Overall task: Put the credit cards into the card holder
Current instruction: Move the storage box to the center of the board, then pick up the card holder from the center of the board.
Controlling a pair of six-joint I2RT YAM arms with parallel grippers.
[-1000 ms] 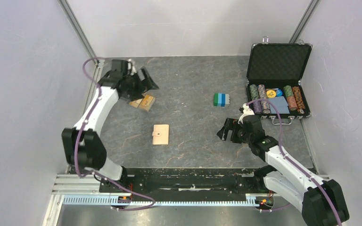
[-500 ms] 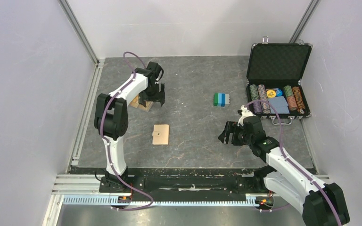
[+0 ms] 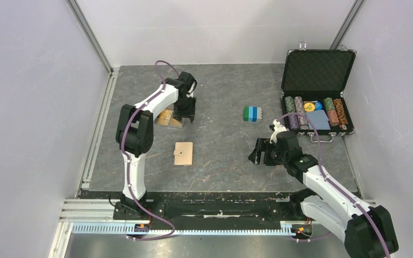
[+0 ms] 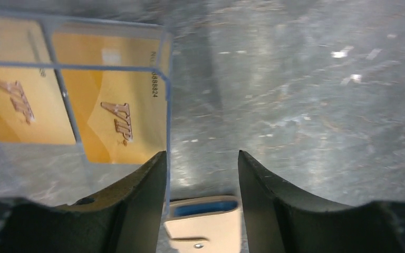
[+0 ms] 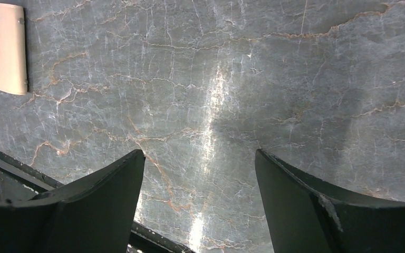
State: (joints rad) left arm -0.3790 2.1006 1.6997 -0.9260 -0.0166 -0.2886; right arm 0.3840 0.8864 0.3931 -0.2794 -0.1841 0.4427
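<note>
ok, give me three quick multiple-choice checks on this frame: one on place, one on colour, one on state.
1. The card holder lies:
A. farther back than the cards
B. nearer to the robot than the cards
C. level with the cards, to their left

2. The card faces in the left wrist view are:
A. orange-gold
B. green
C. white

3. The left gripper is:
A. shut on a card
B. shut on the card holder
C. open and empty

Key:
1 B: the top view shows it below the cards, toward the robot.
2 A: both faces seen there are orange-gold.
3 C: its jaws stand apart with bare table and the top of the card holder seen between them.
</note>
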